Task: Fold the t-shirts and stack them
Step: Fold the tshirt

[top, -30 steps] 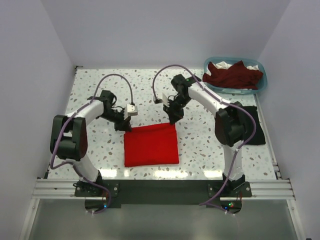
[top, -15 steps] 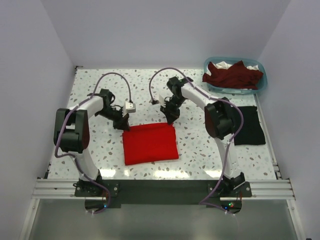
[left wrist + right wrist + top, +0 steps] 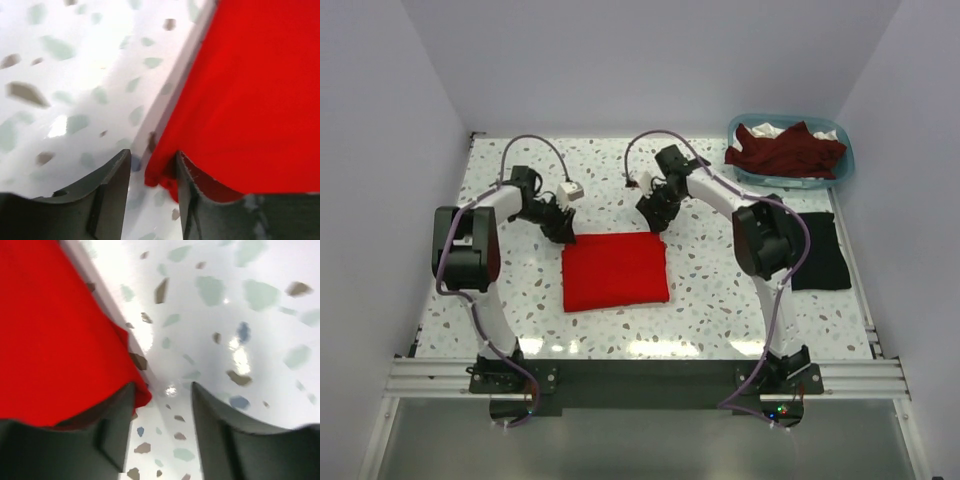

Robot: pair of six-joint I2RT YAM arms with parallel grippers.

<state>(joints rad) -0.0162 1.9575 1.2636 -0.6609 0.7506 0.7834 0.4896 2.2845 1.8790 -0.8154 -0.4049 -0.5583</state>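
I see the red t-shirt [image 3: 615, 272] folded into a flat rectangle in the middle of the counter [image 3: 720, 290], between my 2 arms. My left claw [image 3: 560, 232] sits at its far left corner and my right claw [image 3: 657, 220] at its far right corner. On the left wrist camera the fingers stand apart. The shirt's corner lies in the gap, against the finger on the right of that view, with bare counter showing beside it. On the right wrist camera the fingers are apart too. There the corner of the cloth lies behind the finger on the left of the view, and the gap shows bare speckled counter. Neither claw is clamped on the cloth. The black t-shirt [image 3: 818, 250] lies folded flat by the right edge of the counter, partly behind my right arm and well apart from the red one. The maroon t-shirt [image 3: 785, 150] is heaped loosely in the light blue basket [image 3: 846, 160] at the far right corner
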